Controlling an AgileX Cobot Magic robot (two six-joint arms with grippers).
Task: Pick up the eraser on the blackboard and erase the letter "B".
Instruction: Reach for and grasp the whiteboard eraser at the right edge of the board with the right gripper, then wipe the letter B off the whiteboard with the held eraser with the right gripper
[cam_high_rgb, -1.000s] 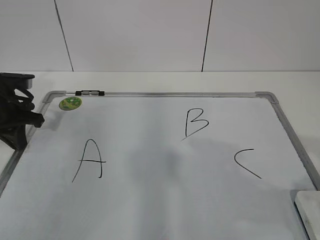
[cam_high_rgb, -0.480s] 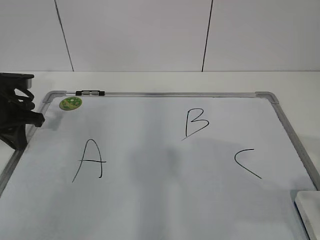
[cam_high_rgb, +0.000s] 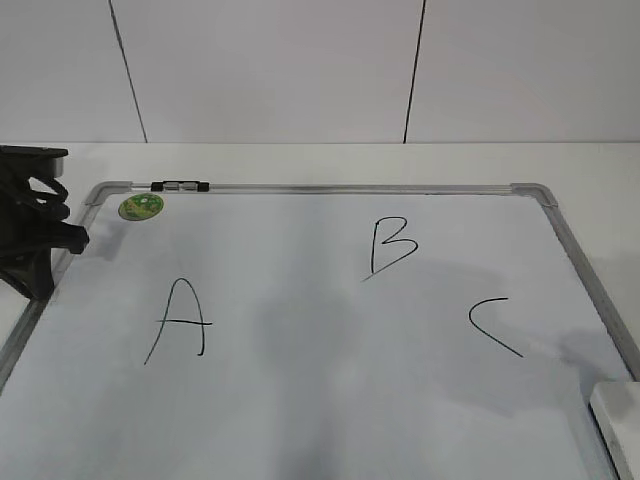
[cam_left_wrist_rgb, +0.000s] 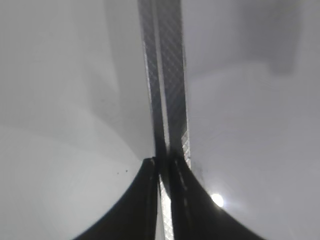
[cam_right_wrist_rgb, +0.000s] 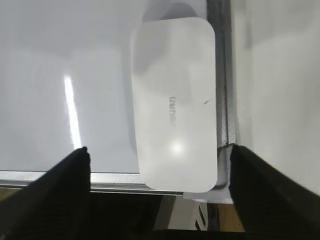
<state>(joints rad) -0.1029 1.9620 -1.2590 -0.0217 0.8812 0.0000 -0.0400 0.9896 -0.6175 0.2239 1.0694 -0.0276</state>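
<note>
The eraser (cam_right_wrist_rgb: 173, 105) lies flat in the corner of the blackboard (cam_high_rgb: 330, 400), filling the middle of my right wrist view, its long side running just beside the silver frame rail on the right of that frame and its near end reaching the frame's bottom rail. In the exterior view only a sliver of it shows at the lower right edge (cam_high_rgb: 618, 415). My right fingers (cam_right_wrist_rgb: 160, 185) stand wide apart, one dark tip at the lower left of the frame and one at the lower right, hanging above the eraser's near end with nothing between them. My left fingers (cam_left_wrist_rgb: 167, 200) are pressed together, closed on nothing, looking down along the board's frame; the left arm sits as a black shape at the left edge of the exterior view.

The board is glossy white and catches light as a bright streak. It rests on a plain white desk (cam_high_rgb: 300, 160), with pale wall panels (cam_high_rgb: 270, 70) split by dark seams behind. The letter "B" (cam_high_rgb: 390, 247) sits in the upper middle of the exterior frame, whole and unsmudged. The "A" (cam_high_rgb: 180, 320) is at lower left, the "C" (cam_high_rgb: 493, 325) at right, between the B and the eraser's corner. A green sticker (cam_high_rgb: 141, 206) and a small black clip (cam_high_rgb: 180, 185) mark the upper left of the frame. A soft shadow lies across the board around the C.
</note>
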